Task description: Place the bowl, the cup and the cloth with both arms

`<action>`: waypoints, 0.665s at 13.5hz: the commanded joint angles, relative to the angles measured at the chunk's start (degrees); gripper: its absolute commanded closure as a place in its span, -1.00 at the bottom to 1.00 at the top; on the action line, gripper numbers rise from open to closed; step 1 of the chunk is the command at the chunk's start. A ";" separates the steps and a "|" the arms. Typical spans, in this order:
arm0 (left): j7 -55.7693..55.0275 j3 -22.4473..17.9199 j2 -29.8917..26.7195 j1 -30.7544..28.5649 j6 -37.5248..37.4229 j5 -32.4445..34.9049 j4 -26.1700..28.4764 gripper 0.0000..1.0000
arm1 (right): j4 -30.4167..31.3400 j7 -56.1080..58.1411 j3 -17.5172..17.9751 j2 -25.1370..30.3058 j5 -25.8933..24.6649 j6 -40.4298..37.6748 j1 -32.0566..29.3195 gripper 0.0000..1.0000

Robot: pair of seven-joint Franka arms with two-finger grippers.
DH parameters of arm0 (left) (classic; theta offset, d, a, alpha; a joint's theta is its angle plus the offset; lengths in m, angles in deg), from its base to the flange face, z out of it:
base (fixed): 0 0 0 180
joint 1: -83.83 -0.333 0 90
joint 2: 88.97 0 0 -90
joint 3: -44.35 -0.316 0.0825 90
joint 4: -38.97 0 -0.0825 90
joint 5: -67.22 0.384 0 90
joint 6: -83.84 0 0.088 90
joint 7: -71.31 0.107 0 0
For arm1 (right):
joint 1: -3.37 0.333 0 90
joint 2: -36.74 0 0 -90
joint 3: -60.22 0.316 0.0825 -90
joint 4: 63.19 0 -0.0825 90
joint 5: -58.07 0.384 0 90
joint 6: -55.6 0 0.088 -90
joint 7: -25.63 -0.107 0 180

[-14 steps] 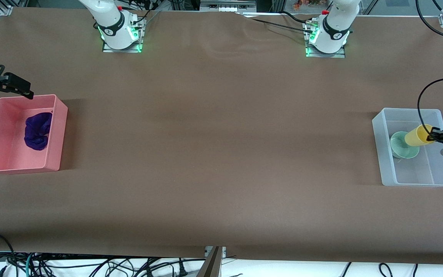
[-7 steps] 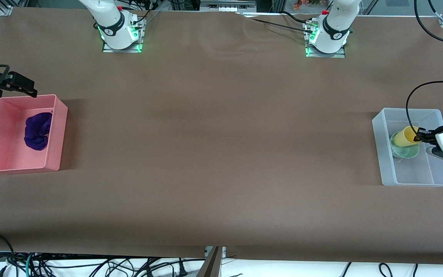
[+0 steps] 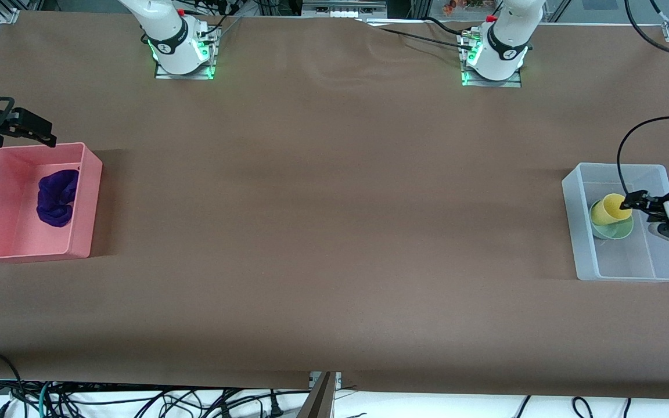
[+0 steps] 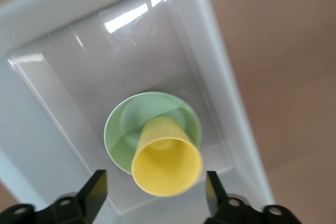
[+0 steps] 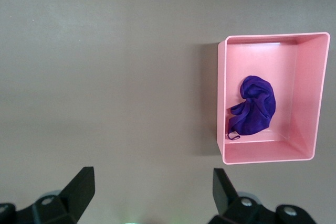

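The yellow cup point(image 3: 607, 210) stands tilted inside the mint-green bowl point(image 3: 616, 231), which sits in a clear bin point(image 3: 570, 223) at the left arm's end of the table. My left gripper point(image 3: 630, 204) is open just above the cup's rim, fingers apart from it. In the left wrist view the cup point(image 4: 167, 163) leans in the bowl point(image 4: 123, 129) between my gripper's point(image 4: 155, 190) spread fingers. The purple cloth point(image 3: 56, 197) lies in a pink bin point(image 3: 87, 203) at the right arm's end. My right gripper point(image 3: 24, 125) is open and empty over the table beside that bin.
The right wrist view shows the pink bin point(image 5: 223, 103) with the cloth point(image 5: 254, 106) in it and bare brown table under my right gripper point(image 5: 152, 186). The clear bin's wall point(image 4: 220, 77) rises beside the bowl. Cables hang off the table's front edge.
My left gripper brought the cup down from a sideways hold into the bowl, then opened and let it go. My right gripper shifted slightly to the right in the front view.
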 commanded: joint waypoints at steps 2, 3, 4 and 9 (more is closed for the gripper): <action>-8.08 9.26 -5.84 0.10 -10.67 0.71 -4.98 -1.00 | -1.48 -0.55 0.24 -0.31 -0.05 -0.84 0.45 -0.98; -11.68 12.51 -6.02 0.19 -13.66 0.71 -7.25 -1.00 | -1.48 -0.29 0.24 -0.40 -0.05 -0.84 0.45 -0.98; -15.72 15.68 -6.02 0.36 -17.43 0.88 -9.71 -1.00 | -1.48 -0.28 0.15 -0.40 -0.05 -0.84 0.45 -0.98; -28.06 22.92 -8.38 3.95 -25.12 0.88 -15.10 -1.00 | -1.48 -0.37 0.15 -0.40 -0.05 -0.84 0.36 -0.98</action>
